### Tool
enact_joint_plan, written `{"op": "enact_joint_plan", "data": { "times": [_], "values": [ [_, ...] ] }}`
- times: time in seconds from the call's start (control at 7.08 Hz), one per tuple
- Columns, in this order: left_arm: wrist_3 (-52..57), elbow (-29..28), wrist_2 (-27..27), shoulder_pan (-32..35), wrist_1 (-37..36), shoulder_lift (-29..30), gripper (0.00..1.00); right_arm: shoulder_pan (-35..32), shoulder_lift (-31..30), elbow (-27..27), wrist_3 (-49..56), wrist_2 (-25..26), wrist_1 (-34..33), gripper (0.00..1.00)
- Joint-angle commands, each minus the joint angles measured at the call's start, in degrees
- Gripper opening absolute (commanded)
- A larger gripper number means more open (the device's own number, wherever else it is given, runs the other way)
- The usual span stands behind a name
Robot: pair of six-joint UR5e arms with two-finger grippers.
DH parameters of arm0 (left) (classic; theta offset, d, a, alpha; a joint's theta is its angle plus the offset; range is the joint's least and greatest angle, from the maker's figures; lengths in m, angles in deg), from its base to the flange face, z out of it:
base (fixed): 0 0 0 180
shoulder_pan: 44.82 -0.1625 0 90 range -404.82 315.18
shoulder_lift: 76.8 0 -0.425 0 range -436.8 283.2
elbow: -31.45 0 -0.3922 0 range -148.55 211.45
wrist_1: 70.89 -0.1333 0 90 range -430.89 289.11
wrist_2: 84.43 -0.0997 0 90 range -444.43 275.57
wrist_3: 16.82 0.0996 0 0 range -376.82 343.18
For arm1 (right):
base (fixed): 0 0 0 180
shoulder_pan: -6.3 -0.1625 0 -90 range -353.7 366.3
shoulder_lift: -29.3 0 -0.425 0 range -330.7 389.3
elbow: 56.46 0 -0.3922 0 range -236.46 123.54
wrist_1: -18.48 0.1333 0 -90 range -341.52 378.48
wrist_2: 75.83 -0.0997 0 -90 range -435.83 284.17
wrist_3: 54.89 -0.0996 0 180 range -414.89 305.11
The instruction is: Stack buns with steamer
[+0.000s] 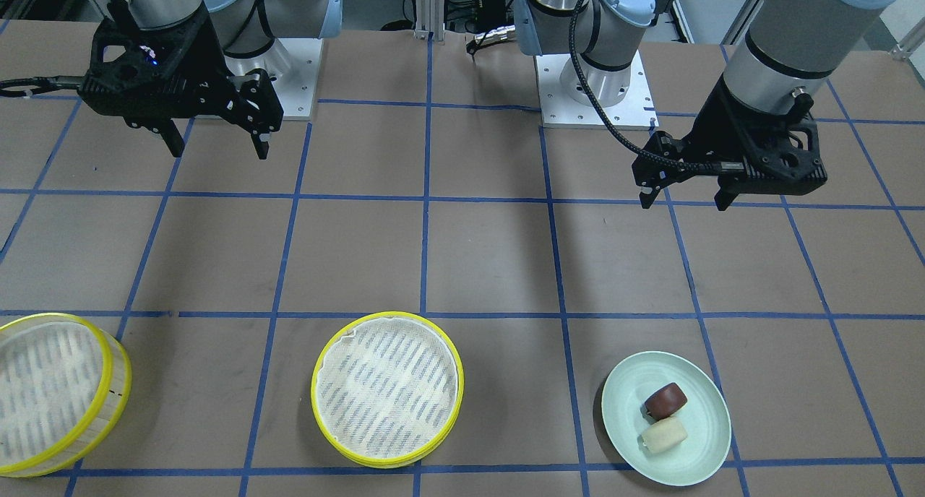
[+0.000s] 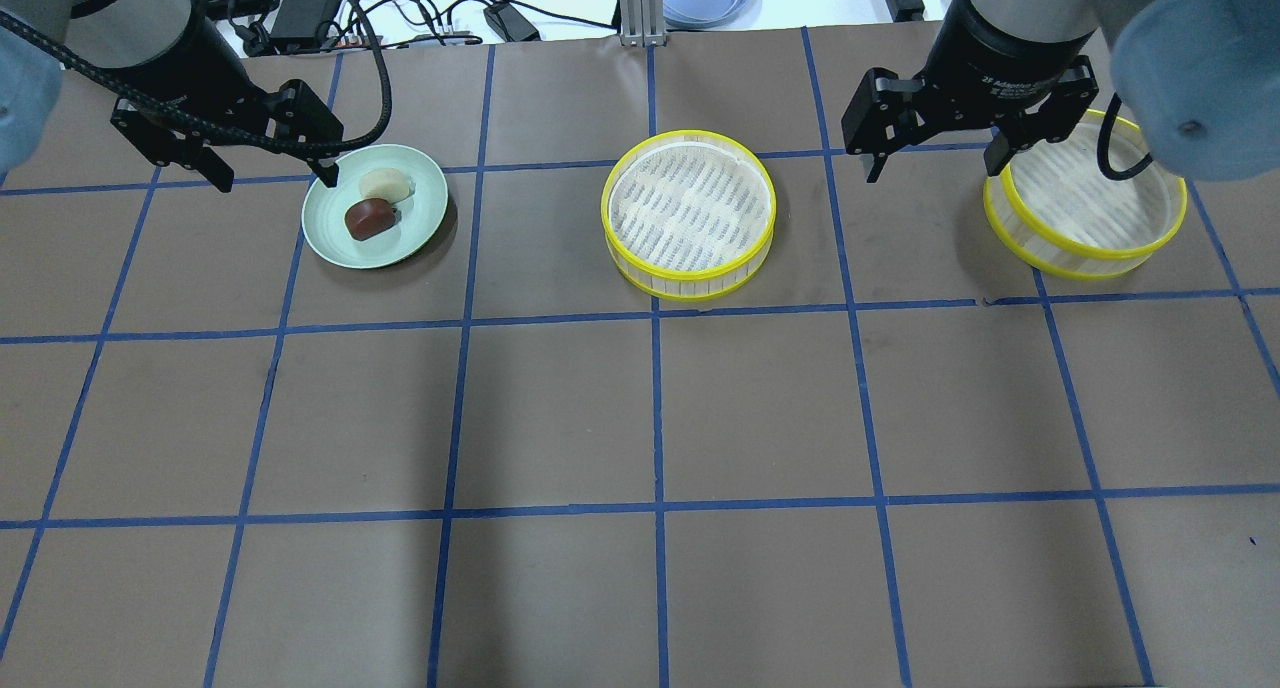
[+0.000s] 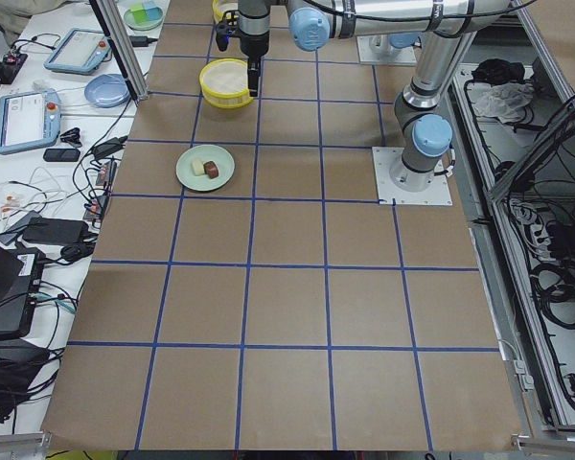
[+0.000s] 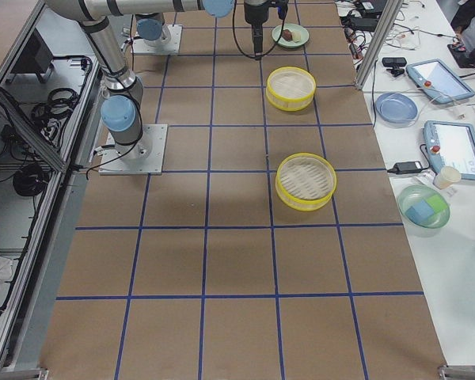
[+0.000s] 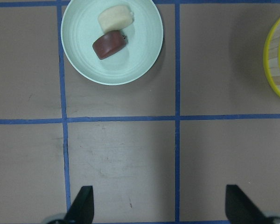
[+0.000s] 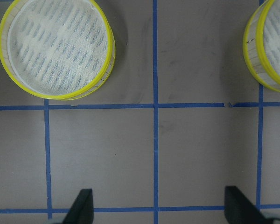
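Nearest the operators' edge, on the robot's left side, the pale green plate (image 1: 699, 443) carried both buns. The cream bun (image 1: 663, 435) lay closest, and the dark reddish-brown bun (image 1: 665, 400) lay just behind it toward the robot. They seemed to touch along their sides. Their long axes ran parallel, slanted across the blue tape grid rather than along it.

In the same row, the middle steamer tier (image 1: 388, 389) sat flat with its mesh bottom facing up. The second tier (image 1: 50, 396), on the robot's right, was cut off by the front view's edge and sat flat. In the overhead view the right arm hid part of it.

Farther back, the left gripper (image 1: 682, 203) hung above bare table with its jaws spread and nothing between them. The right gripper (image 1: 219, 150) hung likewise, wide apart and empty. The wrist views showed only the fingertips.
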Motion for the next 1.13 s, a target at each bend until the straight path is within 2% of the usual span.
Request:
{"op": "enact_joint_plan", "data": {
  "times": [0.0, 0.56, 0.71, 0.99],
  "values": [
    [0.11, 0.37, -0.59, 0.04, -0.09, 0.0, 1.0, 0.0, -0.08, 0.04, -0.91, -0.13, 0.75, 1.0],
    [0.11, 0.38, -0.94, -0.4, -0.27, 0.36, 1.0, 0.0, -0.34, 0.04, -0.92, -0.04, 0.49, 1.0],
    [0.11, 0.38, -0.94, -1.53, -2.44, -0.6, 1.0, 0.09, -0.34, 0.04, -0.92, 0.48, 0.58, 1.0],
    [0.29, 0.46, -0.5, -2.33, -4.73, 1.05, 1.0, 0.18, -0.34, 0.04, -0.92, 0.49, 0.49, 1.0]
  ]
}}
